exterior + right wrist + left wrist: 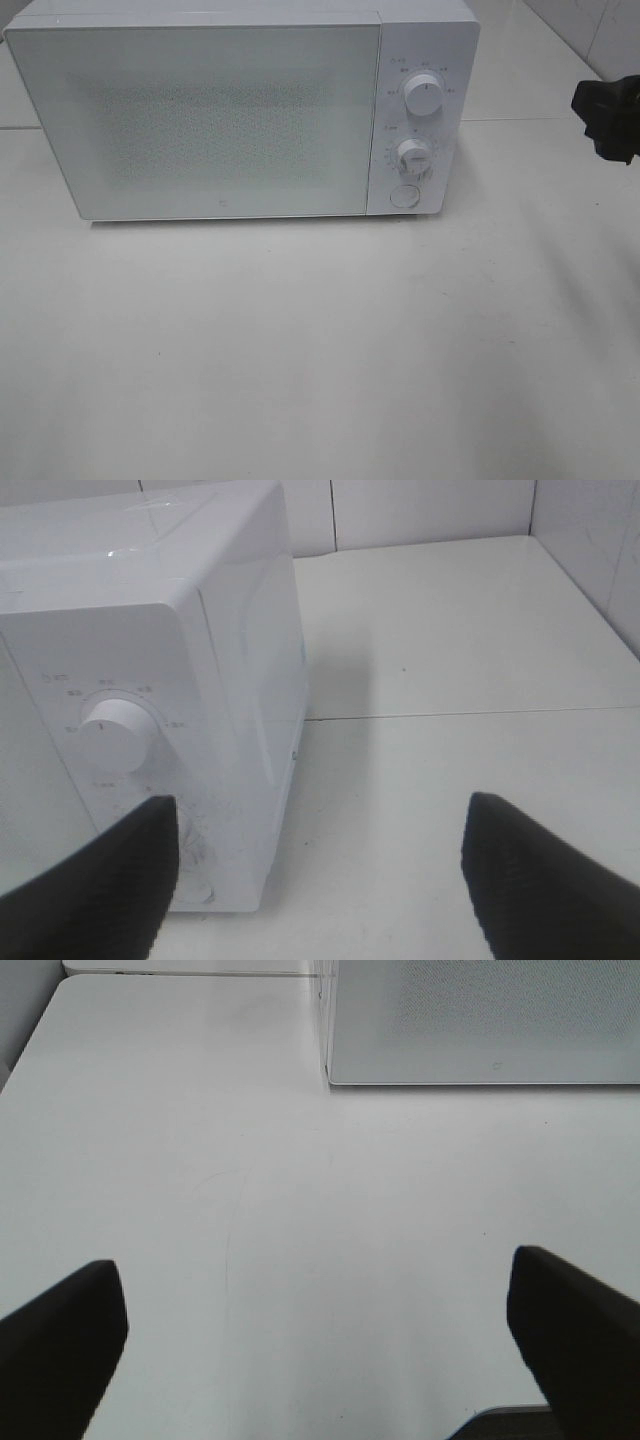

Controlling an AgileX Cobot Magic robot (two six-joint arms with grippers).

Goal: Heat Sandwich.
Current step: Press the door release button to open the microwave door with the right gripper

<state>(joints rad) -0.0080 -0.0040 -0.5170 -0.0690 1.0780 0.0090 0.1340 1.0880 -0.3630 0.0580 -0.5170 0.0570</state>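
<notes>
- A bare white table (320, 380) is lying nearest the high camera, with nothing resting on its front stretch.
- Behind it a white microwave (240, 110) is standing with its frosted door (195, 120) shut flush.
- The sandwich is not showing in any view; whether it is sitting behind that door cannot be told.
- The step in hand is looking like work at the control panel. Either the round button (404, 195) under the lower knob (413, 153) is due for a press, or the upper knob (424, 98) is due for a turn.
- Either move is calling for the right gripper (322, 805) to swing in from beside the panel and square up on one small control.
- That gripper is hanging wide apart, holding and touching nothing.
- The left gripper (312, 1260) is likewise spread wide over bare table near the microwave's front corner, gripping nothing.
</notes>
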